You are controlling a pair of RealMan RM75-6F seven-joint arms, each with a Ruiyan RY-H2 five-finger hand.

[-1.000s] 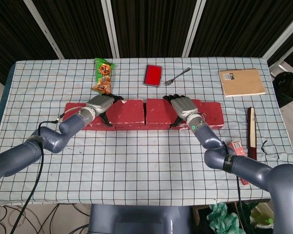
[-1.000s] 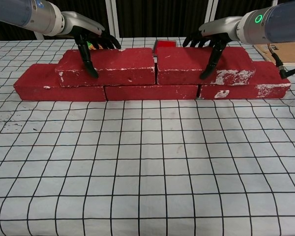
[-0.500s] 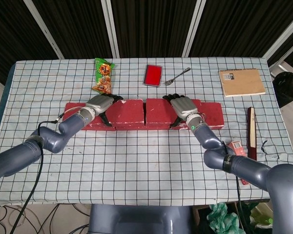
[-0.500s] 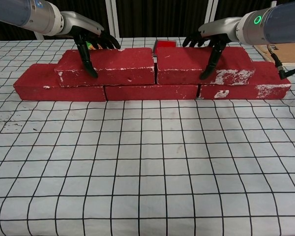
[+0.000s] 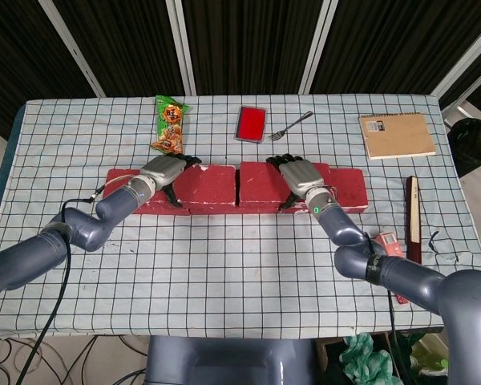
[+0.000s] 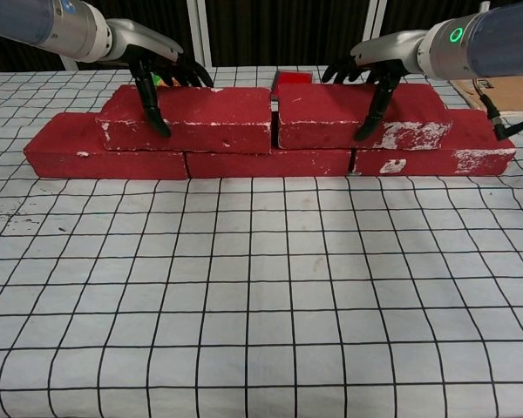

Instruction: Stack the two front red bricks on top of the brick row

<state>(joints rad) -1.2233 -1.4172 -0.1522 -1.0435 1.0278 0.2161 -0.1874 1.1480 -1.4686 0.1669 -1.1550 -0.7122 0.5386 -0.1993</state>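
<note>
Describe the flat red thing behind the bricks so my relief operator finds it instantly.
Start at the brick wall mid-table and look toward the far edge. Just beyond the gap between the top bricks lies the small red rectangular tray, between a snack packet and a fork. It alone is flat, glossy red with a grey rim.

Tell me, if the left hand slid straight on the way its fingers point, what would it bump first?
Probably the brick it is already touching. The left hand grips the left top brick, fingers pointing toward the table's back; depth is unclear.

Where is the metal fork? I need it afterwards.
In the head view, the metal fork lies at the table's far edge, right of the flat red case, behind the brick row.
</note>
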